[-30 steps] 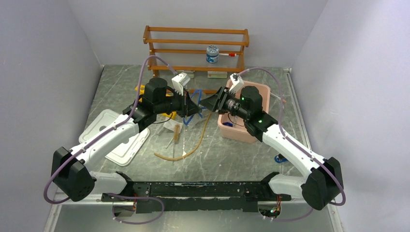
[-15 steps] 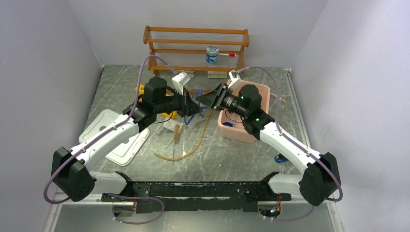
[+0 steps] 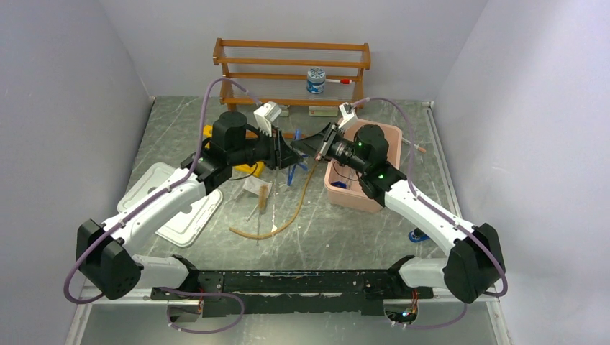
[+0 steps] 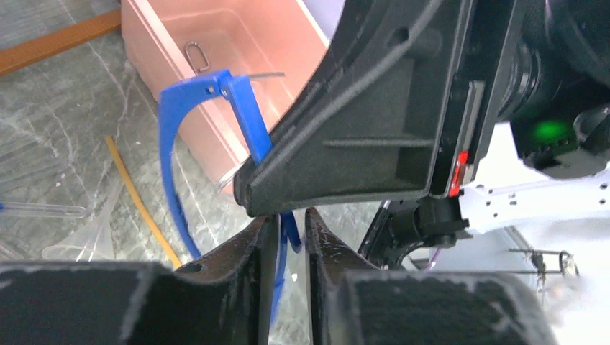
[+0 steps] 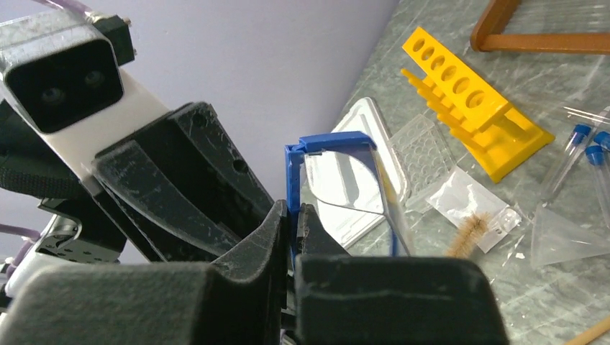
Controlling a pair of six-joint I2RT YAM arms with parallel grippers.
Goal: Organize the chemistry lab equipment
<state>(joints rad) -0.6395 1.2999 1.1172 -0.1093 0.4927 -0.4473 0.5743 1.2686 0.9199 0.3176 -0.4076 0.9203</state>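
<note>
Holding one pair of blue-framed safety glasses (image 3: 292, 172) in the right gripper, above the marble-patterned table (image 3: 360, 237).
Left gripper (image 4: 286, 223) has its jaws nearly together, opening around a blue temple arm of the glasses (image 4: 241, 108); right gripper (image 5: 293, 215) has its jaws clamped on the blue frame edge beside the clear lens (image 5: 338, 140); in the top view the left gripper (image 3: 293, 154) and right gripper (image 3: 306, 146) meet tip to tip, just left of the pink bin (image 3: 360, 195); yellow test-tube rack (image 5: 467, 108) lies on its side on the table near the wooden shelf (image 3: 288, 65); blue-capped tubes (image 5: 575, 147) lie just beside the rack; tan rubber hose (image 3: 288, 215) curves across the table below the grippers; white lid (image 3: 165, 208) lies at the left.
</note>
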